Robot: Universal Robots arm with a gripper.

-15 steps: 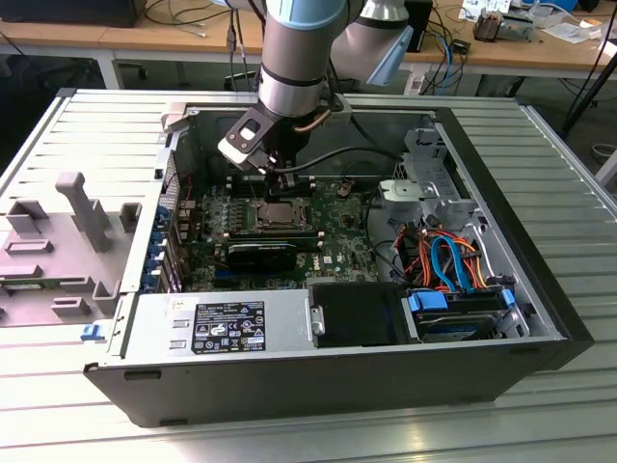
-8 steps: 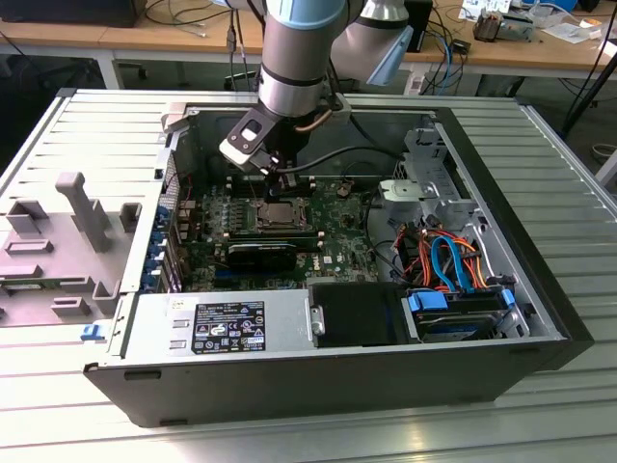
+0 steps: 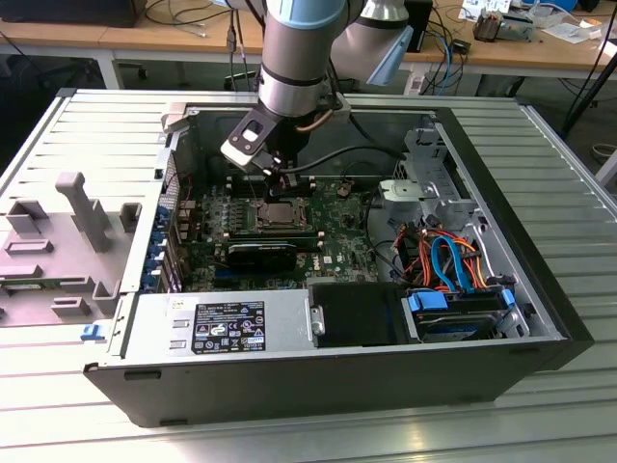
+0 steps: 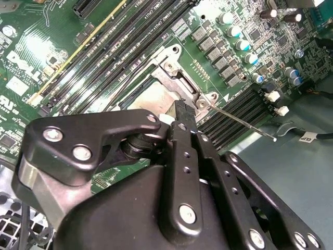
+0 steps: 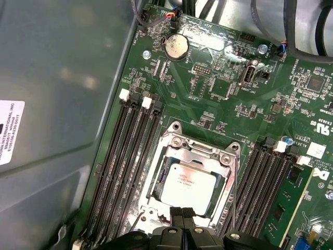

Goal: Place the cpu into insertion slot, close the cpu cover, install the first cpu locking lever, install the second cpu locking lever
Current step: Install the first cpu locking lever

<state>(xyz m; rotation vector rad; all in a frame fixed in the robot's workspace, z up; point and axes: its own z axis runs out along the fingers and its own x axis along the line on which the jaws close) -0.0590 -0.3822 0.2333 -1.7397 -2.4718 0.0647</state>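
While its jaws stand pressed together, the end effector (image 5: 182, 212) seems to touch the cpu cover (image 5: 199, 150).

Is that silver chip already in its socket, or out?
In: the cpu lies flat and level inside the insertion slot.

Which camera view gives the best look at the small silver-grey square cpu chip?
The first wrist view: the small silver-grey square cpu lies nearly whole in sight, seen from above. The exterior view shows it distant, below the black gripper; the second wrist view has the gripper covering much of it.
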